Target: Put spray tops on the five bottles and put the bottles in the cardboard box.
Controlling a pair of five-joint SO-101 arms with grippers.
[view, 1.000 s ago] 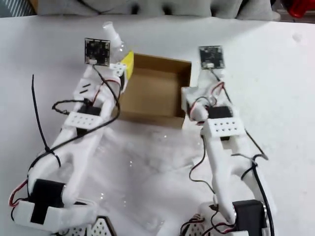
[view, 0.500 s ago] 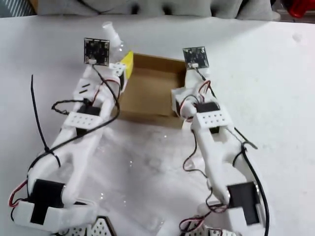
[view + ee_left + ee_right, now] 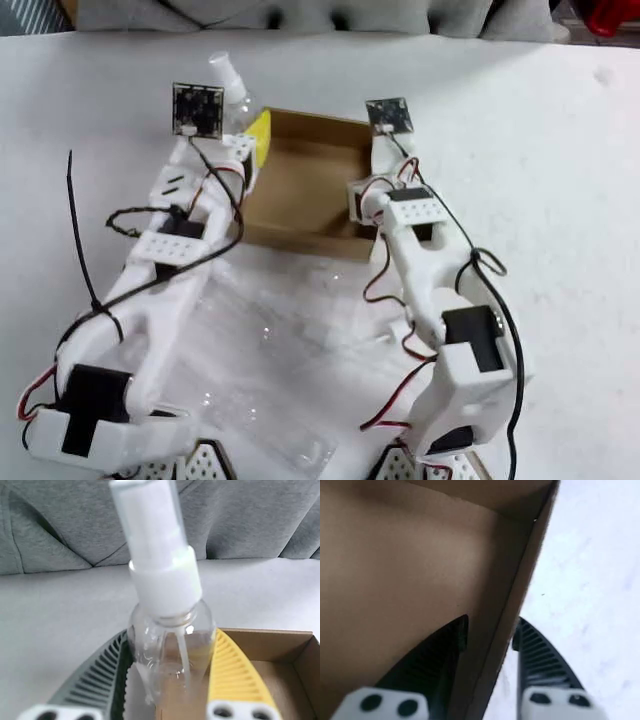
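Note:
A clear bottle [image 3: 236, 92] with a white spray top [image 3: 222, 66] stands tilted over the far left corner of the open cardboard box [image 3: 300, 170]. My left gripper [image 3: 170, 635] is shut on the bottle [image 3: 167, 650], its grey and yellow fingers [image 3: 235, 670] pressed on either side of the body, and the spray top [image 3: 160, 565] rises above them. My right gripper [image 3: 491, 620] straddles the box's right wall [image 3: 510, 610], one dark finger inside and one outside, still open around the cardboard. The box floor that shows is bare.
A crumpled clear plastic sheet [image 3: 270, 340] lies on the white table between the two arm bases. A black cable tie [image 3: 75, 220] sticks up beside the left arm. Grey cushions [image 3: 300, 15] line the far edge, with a red object [image 3: 615, 15] at the far right.
My right arm has swung left and stretched forward onto the box's right wall. The left arm with the bottle has barely shifted.

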